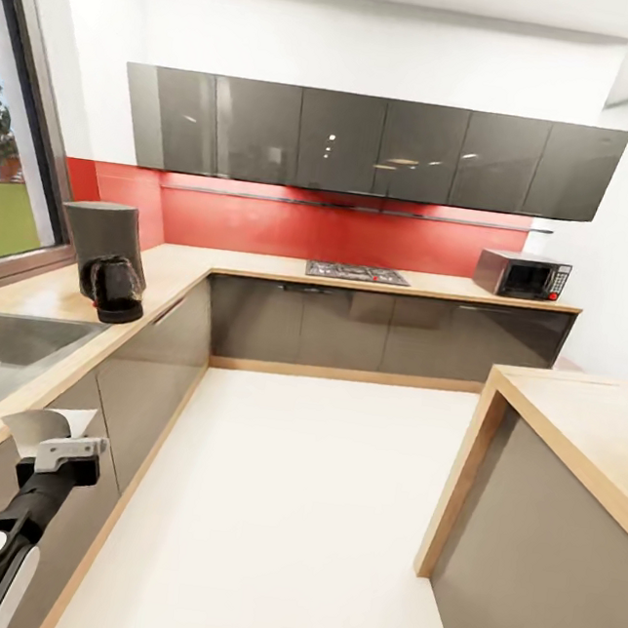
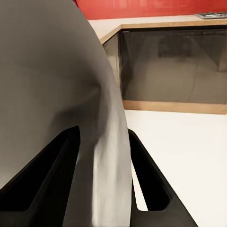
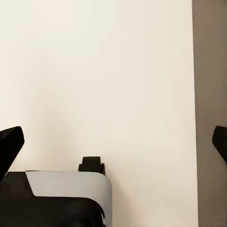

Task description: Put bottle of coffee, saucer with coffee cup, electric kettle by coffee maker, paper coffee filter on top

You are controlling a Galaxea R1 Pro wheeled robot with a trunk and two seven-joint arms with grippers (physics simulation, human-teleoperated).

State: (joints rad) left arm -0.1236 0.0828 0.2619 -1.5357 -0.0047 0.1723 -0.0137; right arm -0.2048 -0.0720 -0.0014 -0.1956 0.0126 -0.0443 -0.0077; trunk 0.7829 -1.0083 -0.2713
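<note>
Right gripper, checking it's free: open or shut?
Open: right gripper has its black fingers far apart, with white floor between them.

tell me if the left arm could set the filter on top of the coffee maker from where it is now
Probably not yet. The left end effector, shut on the paper coffee filter, hangs low beside the sink, while the coffee maker stands farther along the kitchen countertop, behind the electric kettle. Nothing blocks it; it looks too far.

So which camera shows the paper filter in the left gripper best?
The head view: the paper filter shows whole, pinched in the left gripper. The left wrist view has it as a close grey sheet between the fingers.
</note>
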